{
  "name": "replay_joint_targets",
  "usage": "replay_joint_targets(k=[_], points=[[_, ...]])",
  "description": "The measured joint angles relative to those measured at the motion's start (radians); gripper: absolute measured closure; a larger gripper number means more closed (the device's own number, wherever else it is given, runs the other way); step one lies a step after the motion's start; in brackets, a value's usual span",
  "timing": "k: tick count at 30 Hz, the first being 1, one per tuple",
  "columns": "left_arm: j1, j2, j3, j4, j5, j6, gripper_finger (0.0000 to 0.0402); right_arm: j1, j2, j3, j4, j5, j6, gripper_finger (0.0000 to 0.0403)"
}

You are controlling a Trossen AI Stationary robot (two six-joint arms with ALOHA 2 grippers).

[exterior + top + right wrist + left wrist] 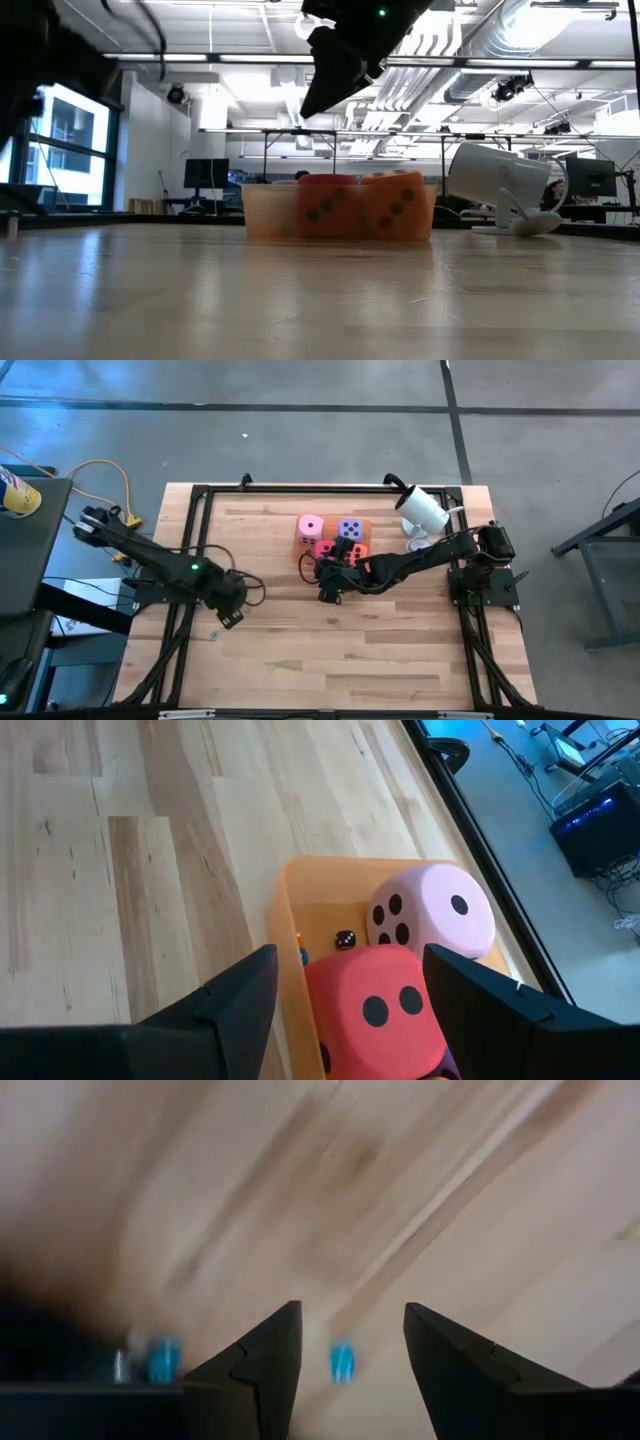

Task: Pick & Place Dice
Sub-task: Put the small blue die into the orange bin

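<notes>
Dice [330, 538] fill tray [285, 920]; small blue pieces on table outside.

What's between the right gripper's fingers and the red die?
Nothing: in the right wrist view the right gripper hangs open above the red die, only air between.

Purple die [350, 529] hidden in low view

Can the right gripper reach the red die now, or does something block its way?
Probably yes. The right gripper hangs open just above the red die, which lies in the orange tray beside the pink die. Nothing lies between the fingers and the red die, though the tray wall and the pink die stand close.
</notes>
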Motion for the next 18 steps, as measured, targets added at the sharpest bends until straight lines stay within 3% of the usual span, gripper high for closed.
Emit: replay_joint_targets(k=[3,5,14,18], points=[[0.059,0.091,0.0,-0.079,0.153,-0.006,0.0232,0.0,0.0,0.0,0.005,0.0,0.004,0.0163],[0.087,0.145,0.0,-0.109,0.192,0.063,0.0232,0.0,0.0,0.0,0.01,0.0,0.004,0.0163],[0.077,0.316,0.0,-0.141,0.194,0.091,0.0232,0.001,0.0,0.0,-0.003,-0.057,0.021,0.0163],[0.031,0.365,0.0,-0.25,0.201,0.024,0.0232,0.002,0.0,0.0,-0.01,-0.057,0.021,0.0163]])
